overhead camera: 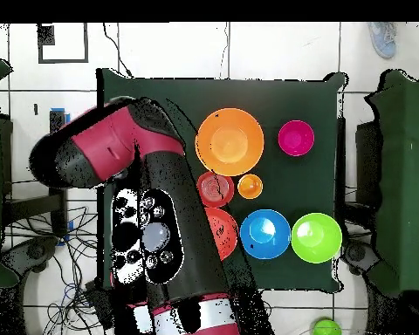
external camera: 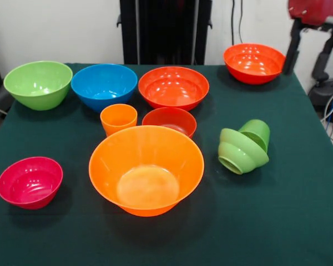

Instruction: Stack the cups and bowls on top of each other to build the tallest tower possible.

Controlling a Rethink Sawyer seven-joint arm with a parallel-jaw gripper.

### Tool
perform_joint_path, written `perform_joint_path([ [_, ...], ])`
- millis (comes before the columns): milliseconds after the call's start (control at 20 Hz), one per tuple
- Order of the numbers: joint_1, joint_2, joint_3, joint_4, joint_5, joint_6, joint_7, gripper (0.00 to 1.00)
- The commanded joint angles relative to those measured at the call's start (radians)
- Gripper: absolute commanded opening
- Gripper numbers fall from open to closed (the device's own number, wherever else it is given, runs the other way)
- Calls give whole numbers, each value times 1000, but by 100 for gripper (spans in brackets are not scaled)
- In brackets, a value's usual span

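surface: dark green cloth-covered table (external camera: 299, 221); front view faces the black pedestal (external camera: 165, 30) at the far side, pale wall behind, cables at the right edge
floor: pale tiles with dark joints around the table (overhead camera: 274, 48) in the overhead view, tangled cables beside the robot base
large orange bowl (external camera: 146, 169): nearest the camera, centre, upright, empty, biggest on the table; overhead it sits at the table's near end (overhead camera: 230, 140)
pink bowl (external camera: 30, 182): near left, upright, empty, apart from the others (overhead camera: 296, 138)
small green bowl (external camera: 241, 151): right of centre, tipped on its side, mouth toward the back right
green cup (external camera: 257, 132): lying on its side, touching the small green bowl, just behind it
orange cup (external camera: 118, 118): upright, empty, just behind the large orange bowl's left rim (overhead camera: 250, 186)
small red-orange bowl (external camera: 169, 121): upright, empty, just beside the orange cup
mid row, left to right: big green bowl (external camera: 38, 83), blue bowl (external camera: 104, 86), wide red-orange bowl (external camera: 173, 87), all upright, empty
far bowl: red-orange bowl (external camera: 253, 62) at the far right corner, upright, empty
tower: nothing stacked; every bowl rests on the cloth
arm (overhead camera: 152, 218): red and black, covers the table's left side overhead; red link at the front view's top right
pincer: open and empty, fingers spread apart in the front view
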Motion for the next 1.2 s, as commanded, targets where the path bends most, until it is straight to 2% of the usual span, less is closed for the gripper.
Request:
perform_joint_path([
  [50, -39, 95, -93, 141, -76, -131, 140, 100],
  [150, -41, 116, -105, 140, -77, -164, 130, 100],
  [400, -27, 168, -146, 124, -71, -175, 109, 100],
  [750, -10, 285, -172, 79, -50, -189, 91, 100],
  [1200, 71, 436, -257, 14, -65, -284, 160, 100],
])
